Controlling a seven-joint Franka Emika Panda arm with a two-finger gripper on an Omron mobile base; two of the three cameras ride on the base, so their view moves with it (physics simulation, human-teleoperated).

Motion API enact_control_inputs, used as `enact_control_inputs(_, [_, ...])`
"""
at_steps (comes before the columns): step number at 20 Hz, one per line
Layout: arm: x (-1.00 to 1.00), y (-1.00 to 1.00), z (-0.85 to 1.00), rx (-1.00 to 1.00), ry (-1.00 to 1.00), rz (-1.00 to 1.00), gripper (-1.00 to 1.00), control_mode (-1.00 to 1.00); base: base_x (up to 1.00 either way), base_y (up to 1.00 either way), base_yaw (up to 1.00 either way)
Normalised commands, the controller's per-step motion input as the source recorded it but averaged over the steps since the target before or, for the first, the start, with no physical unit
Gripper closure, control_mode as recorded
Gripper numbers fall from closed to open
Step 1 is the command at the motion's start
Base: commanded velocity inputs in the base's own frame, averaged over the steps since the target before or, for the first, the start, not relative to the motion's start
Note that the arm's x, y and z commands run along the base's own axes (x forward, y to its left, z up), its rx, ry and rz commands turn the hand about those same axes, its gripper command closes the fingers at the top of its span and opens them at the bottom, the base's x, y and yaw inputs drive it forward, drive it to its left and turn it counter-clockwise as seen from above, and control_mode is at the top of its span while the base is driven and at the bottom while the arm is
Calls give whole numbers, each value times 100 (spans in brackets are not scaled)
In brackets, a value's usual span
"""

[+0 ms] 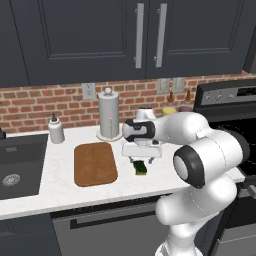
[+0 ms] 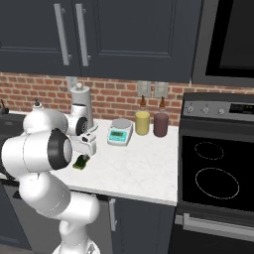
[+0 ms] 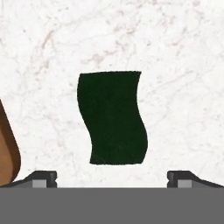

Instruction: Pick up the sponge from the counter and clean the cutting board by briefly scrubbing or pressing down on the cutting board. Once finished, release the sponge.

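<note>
Your gripper (image 1: 141,161) is standing spread wide, jaws apart with nothing between them, and it is hanging just above the sponge (image 1: 140,169) without touching it. In the hand view you are looking straight down on the sponge (image 3: 113,118): its dark green top is sitting between the two fingertips (image 3: 40,178), one tip at each lower corner, each well clear of the sponge's sides. From the right base view the gripper (image 2: 85,151) is pointing down over the sponge (image 2: 81,162), where a yellow layer is showing under the green. The sponge is lying flat on the counter (image 1: 150,181), just to the right of the cutting board (image 1: 94,163) and apart from it; a sliver of the board's brown rounded edge (image 3: 7,153) is showing at the left of the hand view. The cutting board is lying flat on the counter with nothing on it. Further out, you are seeing a paper towel roll (image 1: 108,114) upright behind the board, a soap dispenser (image 1: 55,129) to its left, and the dark sink (image 1: 19,167) beyond that. On the other side, a small kitchen scale (image 2: 120,133) and two jars (image 2: 142,123) are sitting near the brick wall, with the stove (image 2: 214,171) at the far right.
</note>
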Motion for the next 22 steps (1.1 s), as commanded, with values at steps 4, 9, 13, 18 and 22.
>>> enact_control_inputs(4, [0, 0, -8, 0, -3, 0, -100, -100, 0, 0, 0])
enact_control_inputs(9, [3, 0, -14, 0, -5, 0, -100, -100, 0, 0, 0])
enact_control_inputs(13, [9, 0, -17, 0, -6, 0, -100, -100, 0, 0, 0])
enact_control_inputs(18, [1, 0, -12, 0, -5, 0, -100, -100, 0, 0, 0])
enact_control_inputs(22, [0, 0, -12, 0, -2, 0, -100, -100, 0, 0, 0])
